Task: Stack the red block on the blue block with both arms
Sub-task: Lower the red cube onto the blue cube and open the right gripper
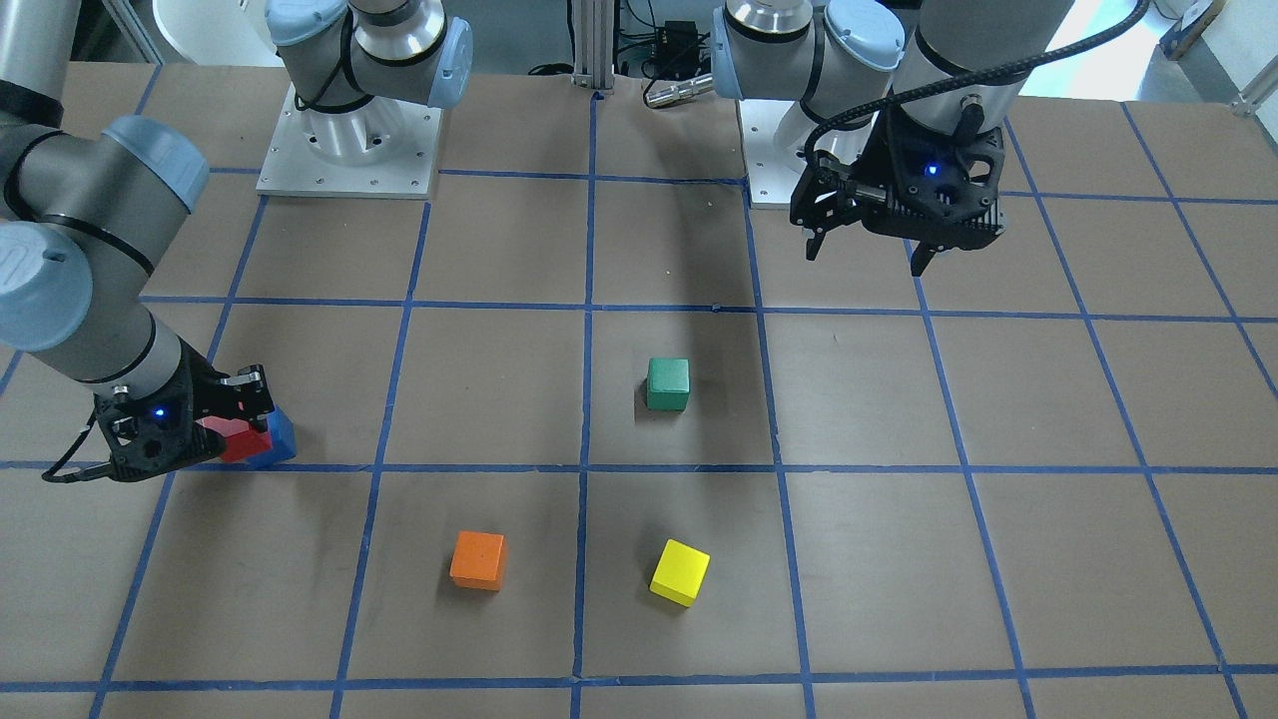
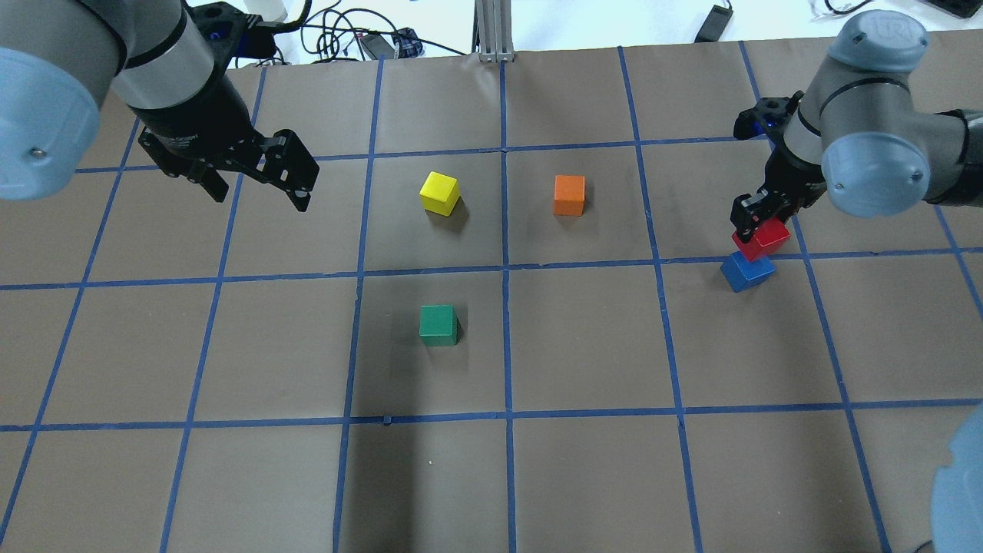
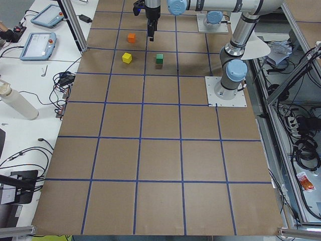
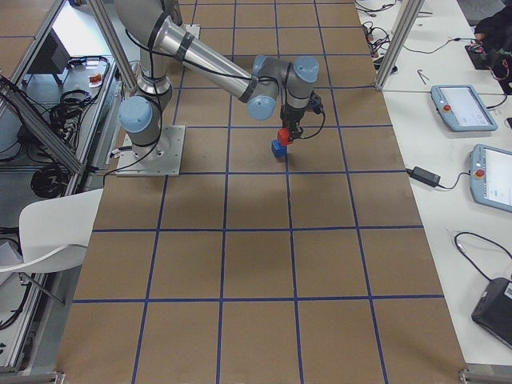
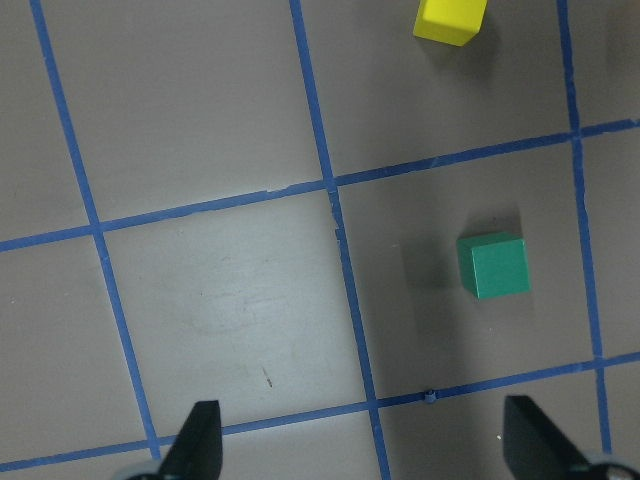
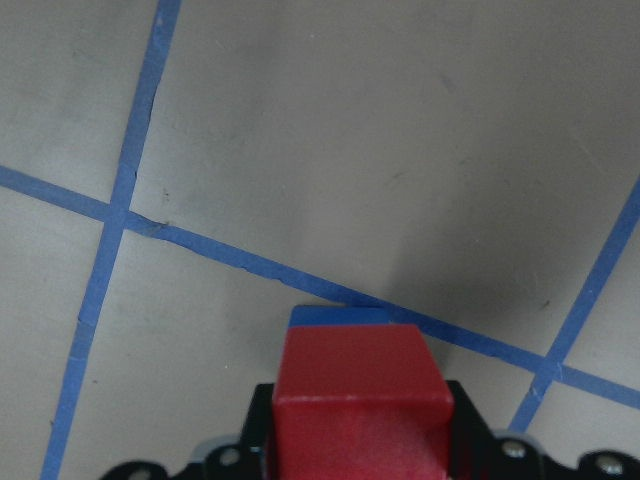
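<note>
Right gripper (image 2: pixel 756 224): clamped on the red block (image 2: pixel 762 240), a finger pressed to each of two opposite faces – the wrist view shows the cube sitting squarely between the black jaws
Red block: on the right side of the table (image 2: pixel 584 476), held directly over the blue block (image 2: pixel 746 271) and turned to about the same angle; the two are so close that the views do not settle whether they touch
Blue block: flat on the table under the red one, near a crossing of the blue tape lines (image 2: pixel 676 384); in the right wrist view only a thin strip of its far edge peeks out beyond the red cube
Left gripper (image 2: pixel 259 196): fingers spread wide apart with nothing between them, hanging above the table on the far left, well apart from every cube
Green block (image 2: pixel 438 324): alone near the middle of the table, to the right of the left gripper and nearer than it
Yellow block (image 2: pixel 440 192): farther off than the green one, turned a little against the grid
Orange block (image 2: pixel 569 194): right of the yellow one – across a tape line from it, between the yellow block and the stacked pair
</note>
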Controlling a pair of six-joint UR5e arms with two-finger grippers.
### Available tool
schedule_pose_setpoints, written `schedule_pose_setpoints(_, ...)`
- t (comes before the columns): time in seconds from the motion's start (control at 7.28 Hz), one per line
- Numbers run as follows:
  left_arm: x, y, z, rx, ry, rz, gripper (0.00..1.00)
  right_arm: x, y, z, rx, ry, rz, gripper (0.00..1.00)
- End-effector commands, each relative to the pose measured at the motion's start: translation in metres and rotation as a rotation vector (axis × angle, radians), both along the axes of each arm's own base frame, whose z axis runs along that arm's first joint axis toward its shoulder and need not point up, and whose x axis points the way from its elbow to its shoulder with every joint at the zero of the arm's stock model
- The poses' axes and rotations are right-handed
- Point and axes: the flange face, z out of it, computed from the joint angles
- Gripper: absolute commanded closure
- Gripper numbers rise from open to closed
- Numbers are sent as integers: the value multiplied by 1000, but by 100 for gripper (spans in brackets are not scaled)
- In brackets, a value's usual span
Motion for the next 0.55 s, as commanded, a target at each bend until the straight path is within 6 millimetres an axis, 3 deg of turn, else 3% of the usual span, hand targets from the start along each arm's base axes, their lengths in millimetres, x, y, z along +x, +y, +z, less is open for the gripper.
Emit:
schedule_pose_setpoints(0.0, 0, 0, 0, 0, 0, 0, 0, -5, 6, -8, 17, -4, -12, 100)
schedule_pose_setpoints(0.41, 0, 0, 1, -2, 0, 0, 0, -6, 6, -9, 19, -4, -22, 100)
